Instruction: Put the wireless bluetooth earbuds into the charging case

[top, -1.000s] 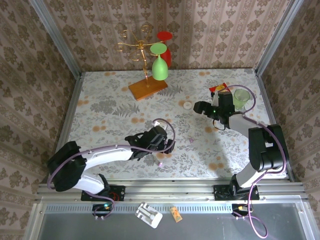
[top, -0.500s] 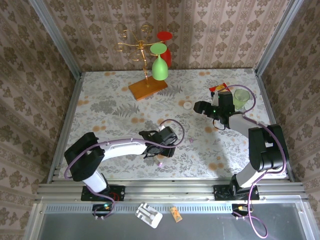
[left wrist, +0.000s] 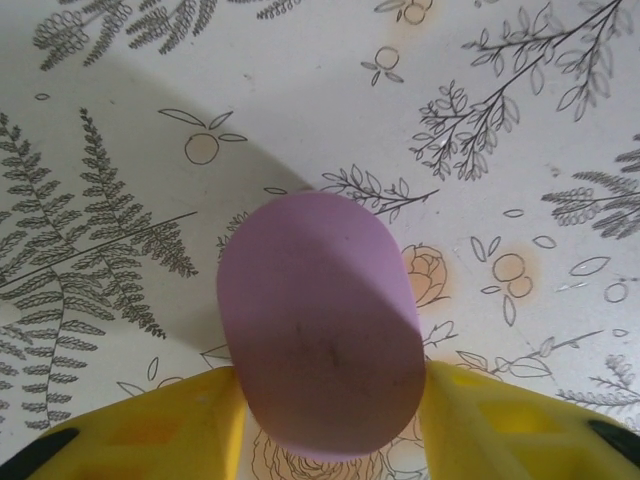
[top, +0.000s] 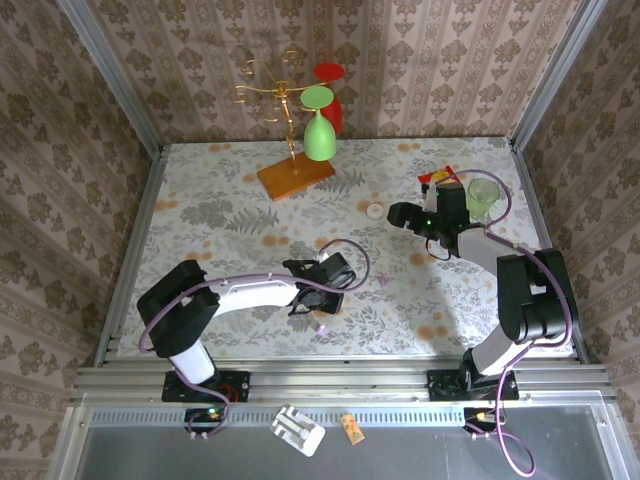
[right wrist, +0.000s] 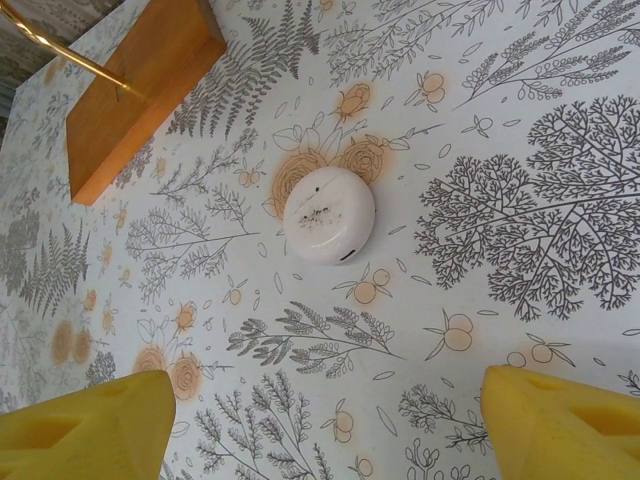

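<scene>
The charging case is a smooth lilac egg lying on the flowered table, with its outer shell toward the left wrist camera. My left gripper is shut on it, and a yellow finger presses each side. From above, the left gripper points at the near edge with the case at its tips. A tiny lilac speck, probably one of the earbuds, lies to the right of it. My right gripper hovers open at the back right, holding nothing.
A small white round disc lies just ahead of the right gripper. A gold stand on a wooden base holds a green glass at the back. A pale green cup and a red-yellow packet sit behind the right arm.
The left arm has swung right and reached down to the lilac case, and its jaws have closed from wide open onto the case's sides. The right arm has stayed put.
</scene>
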Robot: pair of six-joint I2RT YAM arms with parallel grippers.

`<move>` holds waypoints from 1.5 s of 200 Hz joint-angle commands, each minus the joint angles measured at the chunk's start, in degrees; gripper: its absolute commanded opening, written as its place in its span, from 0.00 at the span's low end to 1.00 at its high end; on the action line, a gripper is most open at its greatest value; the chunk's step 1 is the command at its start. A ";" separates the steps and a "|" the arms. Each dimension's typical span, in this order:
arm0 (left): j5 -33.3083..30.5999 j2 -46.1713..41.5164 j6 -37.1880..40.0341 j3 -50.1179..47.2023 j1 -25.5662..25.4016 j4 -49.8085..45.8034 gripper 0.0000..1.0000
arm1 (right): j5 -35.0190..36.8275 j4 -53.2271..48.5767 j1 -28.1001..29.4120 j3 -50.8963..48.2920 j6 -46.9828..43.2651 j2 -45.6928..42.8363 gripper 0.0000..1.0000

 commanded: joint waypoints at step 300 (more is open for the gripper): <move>36.17 -9.82 59.02 -1.60 20.38 26.09 0.28 | -30.11 -14.51 9.50 7.32 13.65 -3.39 0.75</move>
